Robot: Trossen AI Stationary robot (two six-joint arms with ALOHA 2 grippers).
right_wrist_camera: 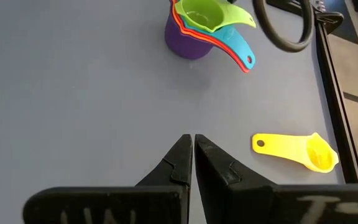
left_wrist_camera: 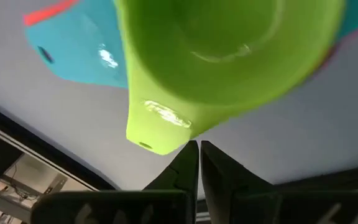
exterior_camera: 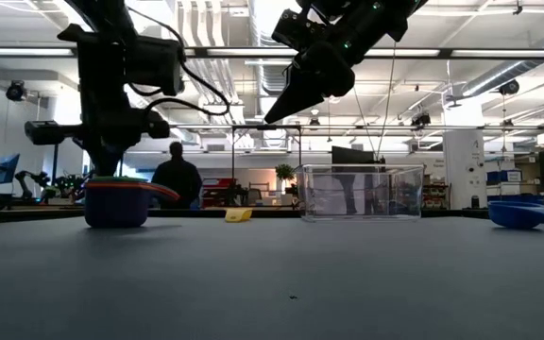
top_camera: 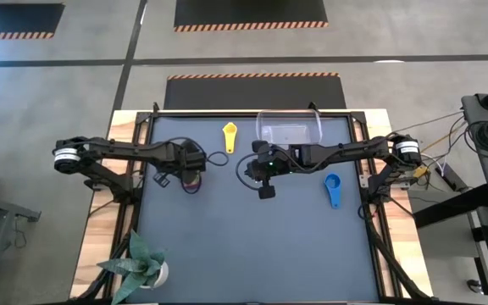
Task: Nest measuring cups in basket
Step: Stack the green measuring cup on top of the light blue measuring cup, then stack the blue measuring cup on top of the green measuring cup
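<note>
A nested stack of cups (top_camera: 192, 180) stands on the table's left half: purple outermost, then red and cyan, with the green cup (right_wrist_camera: 202, 14) innermost. My left gripper (left_wrist_camera: 196, 150) is shut and hovers close over the stack (exterior_camera: 116, 202), by the green cup's handle (left_wrist_camera: 155, 128). My right gripper (right_wrist_camera: 192, 144) is shut and raised well above mid-table (exterior_camera: 281, 109), touching nothing. The yellow cup (top_camera: 230, 135) lies near the far edge. The blue cup (top_camera: 333, 189) lies on the right. The clear basket (top_camera: 291, 127) stands at the far edge and looks empty (exterior_camera: 359, 192). My left gripper has its shut fingertips (left_wrist_camera: 186, 155) right beside the green cup's handle end (left_wrist_camera: 148, 142), coming from above. Nothing lies between the fingers. I cannot tell whether they touch the handle.
A potted plant (top_camera: 145, 264) stands at the near left corner. A black cable loop (right_wrist_camera: 284, 31) hangs beside the stack. Bare table lies between the stack and the blue cup (exterior_camera: 527, 212). A person (exterior_camera: 176, 179) stands in the room beyond the table.
</note>
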